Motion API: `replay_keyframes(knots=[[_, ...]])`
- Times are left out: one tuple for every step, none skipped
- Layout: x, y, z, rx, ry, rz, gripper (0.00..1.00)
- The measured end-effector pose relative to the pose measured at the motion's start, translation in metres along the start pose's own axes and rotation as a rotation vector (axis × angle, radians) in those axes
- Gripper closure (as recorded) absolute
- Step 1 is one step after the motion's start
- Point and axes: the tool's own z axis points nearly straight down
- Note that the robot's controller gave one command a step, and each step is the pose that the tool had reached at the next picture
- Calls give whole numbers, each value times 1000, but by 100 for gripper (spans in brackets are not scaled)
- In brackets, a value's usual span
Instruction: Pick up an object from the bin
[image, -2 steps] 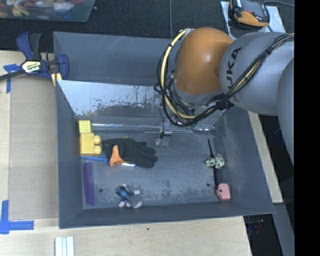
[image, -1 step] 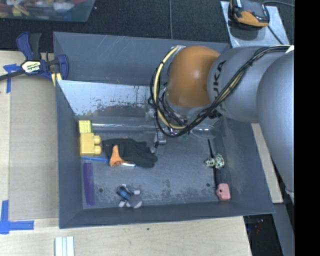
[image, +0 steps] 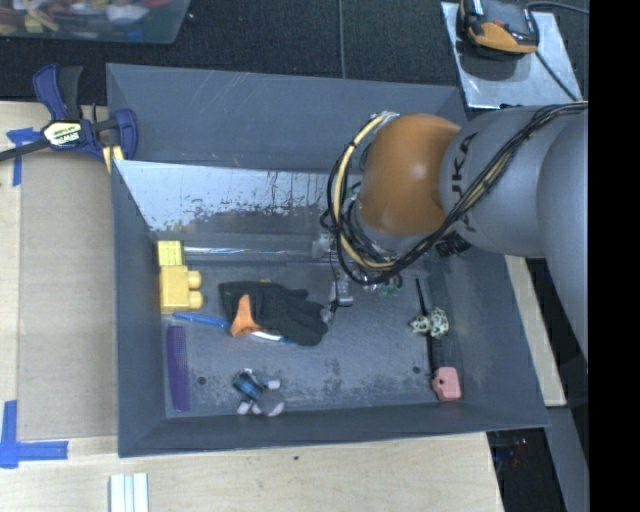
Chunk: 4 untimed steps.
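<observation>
Since hand (image: 338, 291) sits low, black crumpled cloth (image: 288, 312) just beside it, grasp looks near; hand's opening hidden, cannot tell.

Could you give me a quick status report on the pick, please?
Gripper mid-bin, at right edge of black cloth bundle. Bundle lies on floor, orange piece at its far end. Yellow block, pink piece well clear.

Orange piece (image: 243, 318), seemingly partly under black cloth (image: 288, 312).
</observation>
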Motion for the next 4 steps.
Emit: replay_keyframes(knots=[[57, 74, 22, -3, -7, 79, 100], [57, 74, 21, -3, -7, 79, 100], [67, 88, -36, 0, -1, 75, 100], [46, 63, -112, 0, 0, 78, 100]])
